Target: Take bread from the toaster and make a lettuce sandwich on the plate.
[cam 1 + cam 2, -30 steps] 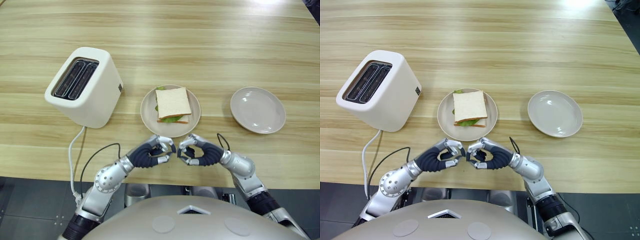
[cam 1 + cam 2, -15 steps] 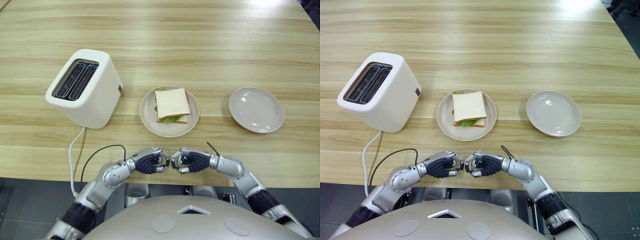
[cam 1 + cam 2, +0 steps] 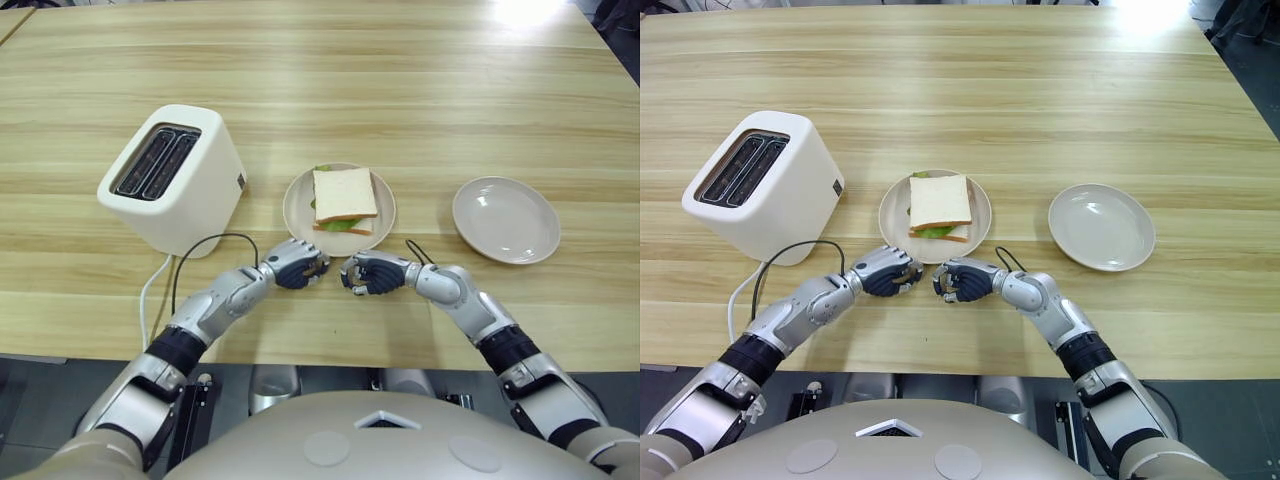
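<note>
wide gap between plate [image 3: 296, 212] and empty dish [image 3: 506, 220]

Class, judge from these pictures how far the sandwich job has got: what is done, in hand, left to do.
Done: a sandwich with lettuce showing at its edge sits on the plate; the toaster slots look empty. In hand: pushing the plate forward; the left hand and right hand are curled, empty, near the plate. Left: apparently nothing.
</note>
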`<state>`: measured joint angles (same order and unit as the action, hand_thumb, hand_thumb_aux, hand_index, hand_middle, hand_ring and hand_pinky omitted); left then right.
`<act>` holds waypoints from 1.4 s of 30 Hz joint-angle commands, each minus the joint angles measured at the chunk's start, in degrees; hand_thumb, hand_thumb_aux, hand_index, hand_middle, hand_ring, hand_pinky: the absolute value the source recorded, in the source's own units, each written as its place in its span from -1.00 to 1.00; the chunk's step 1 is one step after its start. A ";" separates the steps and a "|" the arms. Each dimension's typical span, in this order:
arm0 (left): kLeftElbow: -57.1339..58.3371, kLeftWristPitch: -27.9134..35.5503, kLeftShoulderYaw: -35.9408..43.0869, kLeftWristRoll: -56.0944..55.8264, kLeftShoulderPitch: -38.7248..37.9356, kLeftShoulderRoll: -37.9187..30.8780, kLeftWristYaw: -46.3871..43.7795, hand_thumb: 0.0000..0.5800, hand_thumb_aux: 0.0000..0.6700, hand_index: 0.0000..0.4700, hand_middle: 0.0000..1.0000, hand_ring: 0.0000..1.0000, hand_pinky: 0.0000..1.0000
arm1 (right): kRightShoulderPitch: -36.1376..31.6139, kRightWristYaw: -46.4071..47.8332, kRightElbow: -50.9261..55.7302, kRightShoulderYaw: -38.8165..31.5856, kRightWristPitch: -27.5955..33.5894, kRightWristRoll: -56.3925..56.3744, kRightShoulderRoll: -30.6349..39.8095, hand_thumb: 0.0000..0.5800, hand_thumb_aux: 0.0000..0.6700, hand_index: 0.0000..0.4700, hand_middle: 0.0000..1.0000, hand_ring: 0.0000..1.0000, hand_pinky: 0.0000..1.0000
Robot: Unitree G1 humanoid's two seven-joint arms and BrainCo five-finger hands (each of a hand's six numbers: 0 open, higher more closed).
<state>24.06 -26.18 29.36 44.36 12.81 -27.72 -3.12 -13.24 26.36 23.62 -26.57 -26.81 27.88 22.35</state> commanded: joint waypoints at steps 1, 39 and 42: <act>10.90 0.55 1.49 2.54 5.10 0.41 2.42 1.00 1.00 0.96 1.00 1.00 1.00 | -4.37 -2.18 6.85 -0.74 1.56 2.46 -0.83 1.00 1.00 0.96 1.00 1.00 1.00; -10.12 -6.93 -18.61 -39.69 -1.33 12.01 9.42 -1.00 -1.00 -1.00 -1.00 -1.00 -1.00 | -12.98 -22.84 21.18 17.44 -28.65 -26.53 -12.44 -1.00 -1.00 -1.00 -1.00 -1.00 -1.00; -14.26 -4.85 -19.76 -45.62 -3.82 14.30 5.51 -1.00 -1.00 -1.00 -1.00 -1.00 -1.00 | -12.09 -21.12 21.02 19.76 -29.21 -31.06 -15.55 -1.00 -1.00 -1.00 -1.00 -1.00 -1.00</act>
<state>12.40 -33.29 10.91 3.20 10.24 -14.36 5.20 -26.18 3.87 44.56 -9.13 -55.56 0.59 8.00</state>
